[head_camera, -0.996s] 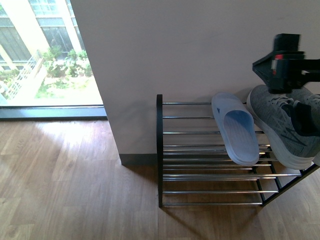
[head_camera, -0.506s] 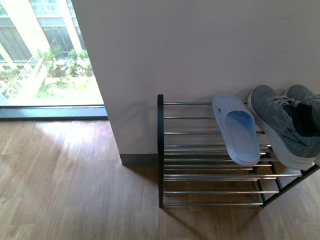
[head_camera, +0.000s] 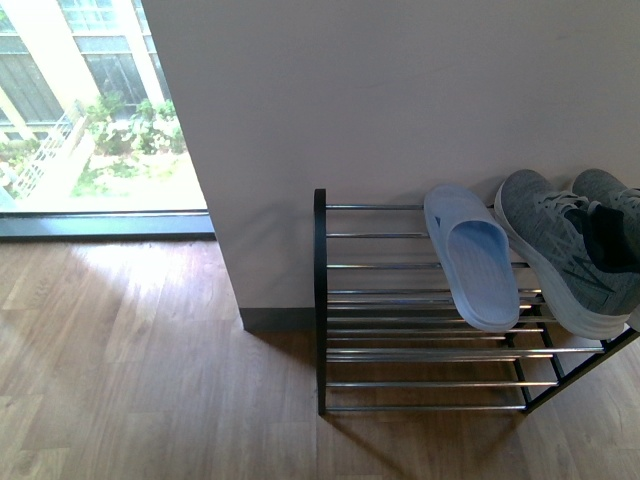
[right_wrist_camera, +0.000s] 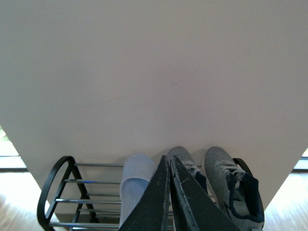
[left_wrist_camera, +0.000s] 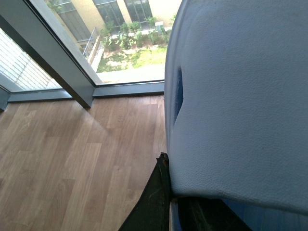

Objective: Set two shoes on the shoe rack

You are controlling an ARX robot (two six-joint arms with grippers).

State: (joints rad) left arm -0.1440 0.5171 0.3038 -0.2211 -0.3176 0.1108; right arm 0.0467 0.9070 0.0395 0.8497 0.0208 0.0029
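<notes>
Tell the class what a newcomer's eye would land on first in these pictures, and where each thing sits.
The pair of grey sneakers stands out first, resting on the top tier at the right end of the shoe rack against the white wall. Beside them, further left on the same tier, lies a pale blue slipper. Far left, a bright window looks onto greenery.

Right gripper [right_wrist_camera: 169,192]: dark fingers pressed together, nothing between them, raised above the rack [right_wrist_camera: 57,185]. Rack stands against a plain white wall [right_wrist_camera: 154,72]; black frame end and chrome rods visible. On its top tier, side by side: a pale blue slipper [right_wrist_camera: 136,185] and two grey shoes [right_wrist_camera: 226,185], toes toward the wall. The gripper partly hides the nearer shoe.
</notes>
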